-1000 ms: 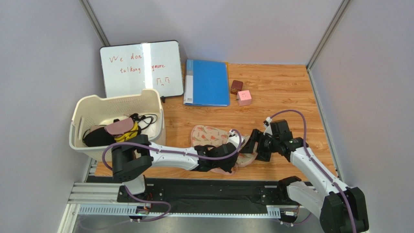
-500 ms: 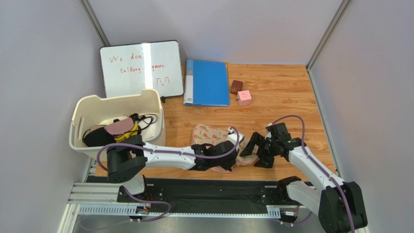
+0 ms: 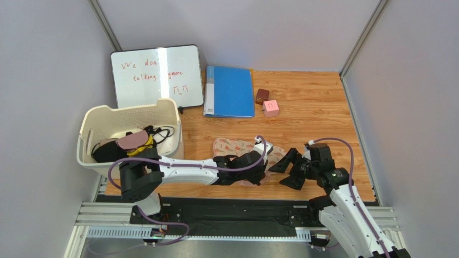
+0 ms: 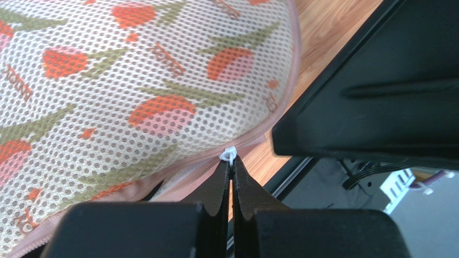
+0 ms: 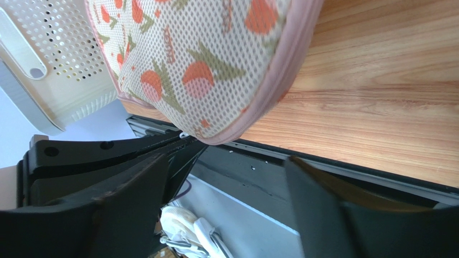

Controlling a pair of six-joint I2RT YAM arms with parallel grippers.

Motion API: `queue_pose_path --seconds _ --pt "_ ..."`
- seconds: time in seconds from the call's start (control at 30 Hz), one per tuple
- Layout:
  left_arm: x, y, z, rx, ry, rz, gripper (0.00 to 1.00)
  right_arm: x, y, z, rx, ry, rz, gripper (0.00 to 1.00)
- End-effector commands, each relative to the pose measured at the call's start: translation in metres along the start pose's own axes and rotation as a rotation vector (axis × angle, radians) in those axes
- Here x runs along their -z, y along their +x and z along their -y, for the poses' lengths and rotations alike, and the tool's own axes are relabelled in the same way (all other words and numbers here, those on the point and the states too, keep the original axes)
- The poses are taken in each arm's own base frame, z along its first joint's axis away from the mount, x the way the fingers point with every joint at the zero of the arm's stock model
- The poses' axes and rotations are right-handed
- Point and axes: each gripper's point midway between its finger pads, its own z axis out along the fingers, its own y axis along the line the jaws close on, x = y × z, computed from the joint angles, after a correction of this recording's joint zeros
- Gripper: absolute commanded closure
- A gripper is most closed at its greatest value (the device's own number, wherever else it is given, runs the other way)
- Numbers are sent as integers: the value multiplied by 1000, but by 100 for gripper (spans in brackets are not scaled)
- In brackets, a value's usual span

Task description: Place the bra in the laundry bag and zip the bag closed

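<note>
The laundry bag (image 3: 235,147) lies on the wooden table, printed side up, with its near right edge held up, and fills the left wrist view (image 4: 134,80). My left gripper (image 3: 261,174) is at the bag's near right edge. In the left wrist view it (image 4: 231,167) is shut on the small white zip pull (image 4: 229,155) on the pink zip edging. A short gap in the zip shows to the left of the pull. My right gripper (image 3: 283,172) is open and empty, just right of the bag and clear of it; the bag's end also shows in the right wrist view (image 5: 204,59). The bra is out of view.
A cream plastic basket (image 3: 91,129) with pink, yellow and black garments stands at the left. A whiteboard (image 3: 156,75), a blue folder (image 3: 229,91), a brown box (image 3: 262,95) and a pink box (image 3: 271,107) lie at the back. The table's near edge and black rail (image 3: 231,212) run just below both grippers.
My right gripper was already open and has turned a little and opened slightly wider. My left gripper has slid a little right along the bag's near edge.
</note>
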Motion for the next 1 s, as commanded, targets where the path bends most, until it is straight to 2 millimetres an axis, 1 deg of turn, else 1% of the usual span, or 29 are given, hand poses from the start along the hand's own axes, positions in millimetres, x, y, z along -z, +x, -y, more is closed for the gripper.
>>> queue_pose_path --seconds 0.0,0.03,0.07,0.17,0.2,0.3,0.33,0.37,0.4,0.43,0.5,0.53,0.57,0.6,0.63,0.67,0.7,0.77,0.8,0.83,0.87,0.9,0.93,0.97 --pt "-2 -22 23 0 76 38 100 -3 -3 -11 -69 -58 11 31" --pt "-2 -23 24 2 81 39 100 -6 -7 -14 -82 -66 18 36" --pt "-2 -21 24 3 83 30 100 -9 -8 -14 -86 -69 19 38" --pt "-3 -17 24 9 87 20 100 -14 -12 -20 -68 -85 10 39" --pt "-3 -20 26 14 98 36 100 -15 -14 -19 -65 -76 10 39" --pt "-3 -18 28 21 114 33 100 -20 -17 -15 -62 -52 9 40" --pt "-3 -17 29 21 119 31 100 -22 -18 -15 -61 -59 12 43" --pt "-4 -17 29 23 123 29 100 -24 -18 -15 -72 -59 11 47" --pt "-4 -17 31 23 127 30 100 -26 -17 -12 -79 -54 3 53" --pt "-5 -14 30 21 124 23 100 -26 -17 -12 -78 -57 5 64" --pt "-5 -13 27 21 110 21 100 -26 -19 -11 -71 -49 13 76" --pt "-5 -12 26 23 107 19 100 -26 -20 -11 -70 -43 16 84" --pt "-5 -11 22 25 94 21 100 -26 -21 -11 -63 -43 19 88" --pt "-4 -5 18 28 81 11 100 -27 -22 -10 -57 -33 19 92" --pt "-3 -3 14 31 72 10 100 -26 -24 -13 -47 -34 20 99" --pt "-2 0 9 29 51 7 100 -26 -25 -13 -43 -32 20 100" --pt "-1 10 -1 26 23 -12 100 -27 -25 -12 -33 -27 8 100" --pt "4 12 -11 32 -9 2 100 -26 -28 -15 -21 -30 4 100" --pt "7 31 -27 31 -53 -40 100 -28 -27 -14 -10 -27 -12 100" --pt "13 29 -32 38 -69 -26 100 -27 -30 -15 -11 -29 -13 100" --pt "17 35 -39 39 -88 -31 100 -26 -30 -16 -7 -37 -22 100" --pt "22 50 -53 33 -127 -63 100 -27 -30 -16 -6 -34 -29 100" --pt "30 48 -59 48 -147 -44 100 -27 -33 -15 5 -36 -26 100" --pt "34 51 -65 51 -162 -44 100 -26 -34 -17 15 -41 -26 100"
